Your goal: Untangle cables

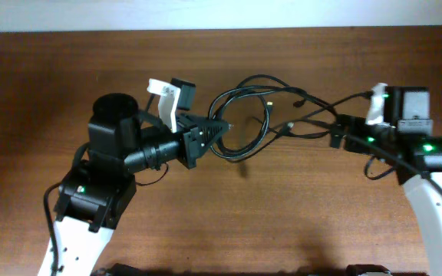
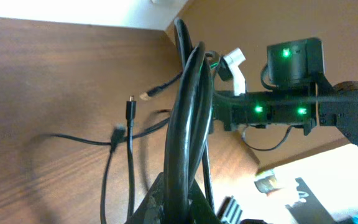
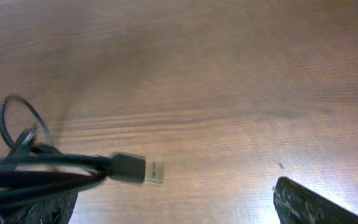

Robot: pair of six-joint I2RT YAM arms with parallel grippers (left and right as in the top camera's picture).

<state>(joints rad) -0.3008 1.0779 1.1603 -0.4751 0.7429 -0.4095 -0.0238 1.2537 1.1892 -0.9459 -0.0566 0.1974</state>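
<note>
- The cables (image 1: 261,115) make a black bunch stretched between the two grippers, up off the table (image 1: 282,230)
- The long way of the bunch runs from side to side, from one gripper to the other
- The left gripper (image 1: 216,128) is squeezed tight on a thick bunch of loops
- In the left wrist view the left gripper (image 2: 173,204) is at the bottom and the cables (image 2: 188,112) go straight out from between its fingers (image 2: 149,206), away toward the right gripper
- To the left of that thick bunch, a thin cable hangs loose with a small plug (image 2: 129,106) that points away from the fingers
- The right arm (image 2: 278,112) with its green lights is just past the bunch, on its right side
- The right gripper (image 1: 334,136) is at the other end of the bunch
- In the right wrist view the right gripper (image 3: 173,208) has its fingers (image 3: 303,205) wide apart, not pinching anything
- The cables (image 3: 42,168) lie flat across its other finger, at the left of the gap
- A flat plug (image 3: 132,169) sticks out from that finger into the gap, and its metal tip points across at the far finger but does not reach it
</note>
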